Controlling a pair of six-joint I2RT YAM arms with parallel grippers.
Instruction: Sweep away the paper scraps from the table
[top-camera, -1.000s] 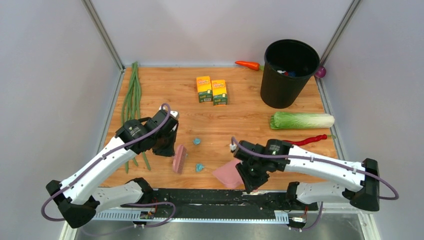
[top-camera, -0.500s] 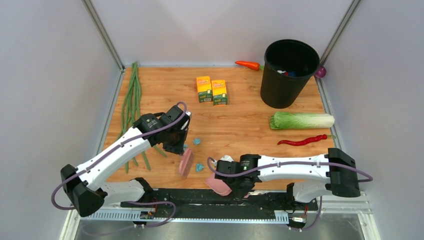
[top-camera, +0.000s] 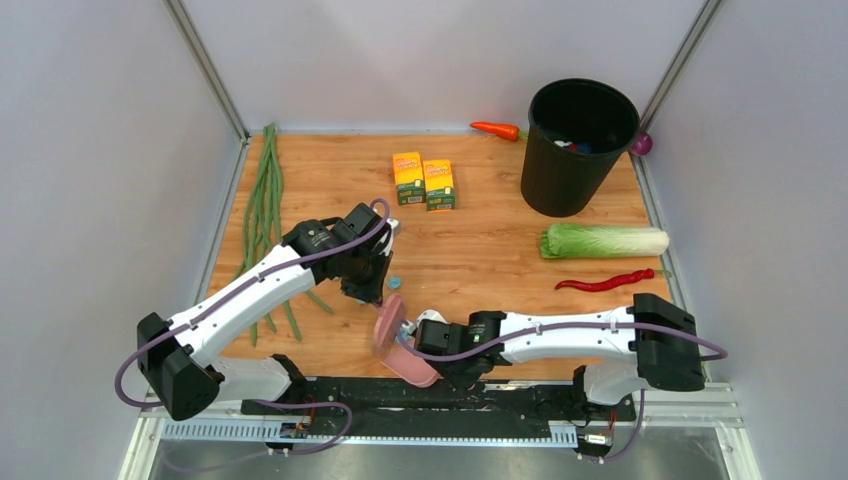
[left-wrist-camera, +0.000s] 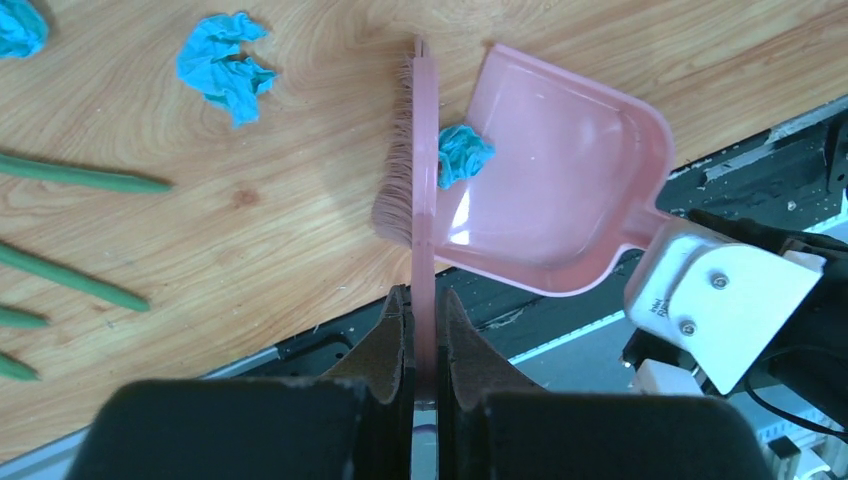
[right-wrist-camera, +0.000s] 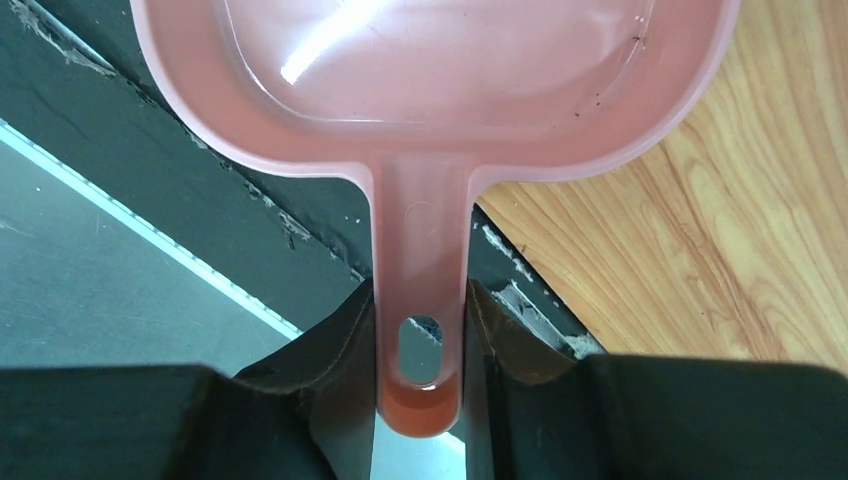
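One scrap gathered: a teal paper scrap (left-wrist-camera: 463, 152) now lies inside the pink dustpan (left-wrist-camera: 560, 170), just past its lip and touching the brush (left-wrist-camera: 415, 150). A second ago it lay on the bare table (left-wrist-camera: 250, 230), between the two tools.
Two scraps left in view: a crumpled wad (left-wrist-camera: 222, 68) and a second wad (left-wrist-camera: 20, 25) at the frame corner. Both are on the wood, on the brush's other side from the dustpan.
Left pincer (left-wrist-camera: 425, 300): clamped tight on the brush handle. It has swung the brush over to meet the dustpan's lip.
Right pincer (right-wrist-camera: 420, 330): closed on the dustpan's handle, one finger on each side. It has slid the dustpan leftwards along the near edge, and its rear now overhangs the black rail (left-wrist-camera: 560, 310).
Meaning for the task: one sweep looks finished, but the job is only partly done. The loose wads probably need further strokes, and the dustpan should stay level so its scrap does not roll out.
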